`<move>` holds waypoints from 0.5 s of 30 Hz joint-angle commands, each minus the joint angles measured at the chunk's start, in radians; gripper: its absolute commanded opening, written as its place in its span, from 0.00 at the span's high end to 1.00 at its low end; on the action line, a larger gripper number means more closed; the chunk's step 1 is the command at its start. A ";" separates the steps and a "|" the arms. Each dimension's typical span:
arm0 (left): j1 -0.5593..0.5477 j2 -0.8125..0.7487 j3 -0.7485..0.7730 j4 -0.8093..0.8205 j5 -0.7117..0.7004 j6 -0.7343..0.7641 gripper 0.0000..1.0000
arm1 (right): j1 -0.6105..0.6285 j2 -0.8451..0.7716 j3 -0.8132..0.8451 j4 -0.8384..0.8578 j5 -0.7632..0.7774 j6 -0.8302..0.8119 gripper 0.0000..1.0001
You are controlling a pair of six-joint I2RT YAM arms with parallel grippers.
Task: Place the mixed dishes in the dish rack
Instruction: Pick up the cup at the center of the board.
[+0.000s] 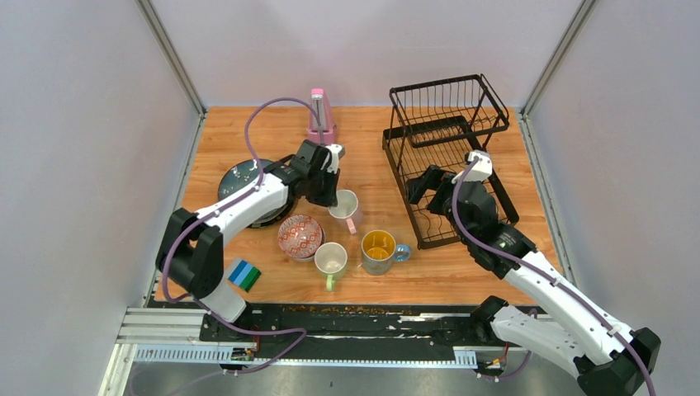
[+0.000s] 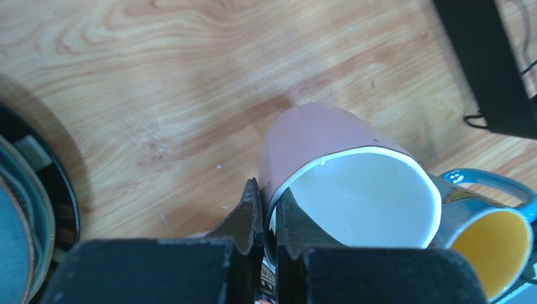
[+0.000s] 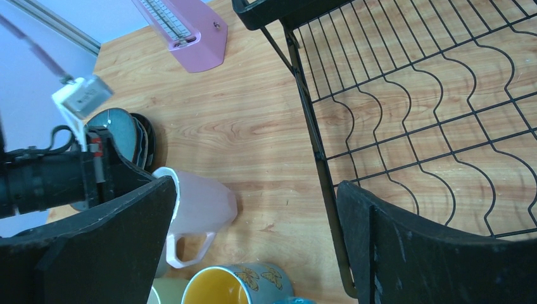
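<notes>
- No dish is seen in the rack (image 1: 450, 165). Its wires are shown bare, so the whole load is judged to remain.
- The pink mug (image 2: 342, 164), left of the rack, is pinched at its rim by the left gripper (image 2: 267, 212). The jaws are closed on the wall, and the mug appears tilted.
- The right gripper (image 3: 256, 190) is held over the rack's left side, jaws spread wide, with nothing in them.
- Also waiting left of the rack are the plates (image 1: 239, 183), a patterned bowl (image 1: 300, 237), a green mug (image 1: 331, 260) and a grey mug (image 1: 380, 250).
- The crockery is smooth and glazed. The rack is made of thin black wire with wavy slots. The table (image 1: 476, 280) is wood-grained.
</notes>
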 commanded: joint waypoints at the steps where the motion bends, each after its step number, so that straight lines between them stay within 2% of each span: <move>1: 0.028 -0.138 0.003 0.172 -0.001 -0.049 1.00 | 0.001 0.013 0.040 -0.002 -0.027 0.006 0.00; 8: 0.065 -0.262 -0.061 0.277 0.039 -0.072 1.00 | 0.001 0.056 0.036 0.031 -0.106 0.041 0.00; 11: 0.091 -0.301 -0.092 0.338 0.108 -0.094 1.00 | 0.001 0.067 0.037 0.044 -0.175 0.071 0.00; 15: 0.150 -0.369 -0.163 0.512 0.289 -0.178 1.00 | 0.000 0.063 0.033 0.084 -0.238 0.099 0.00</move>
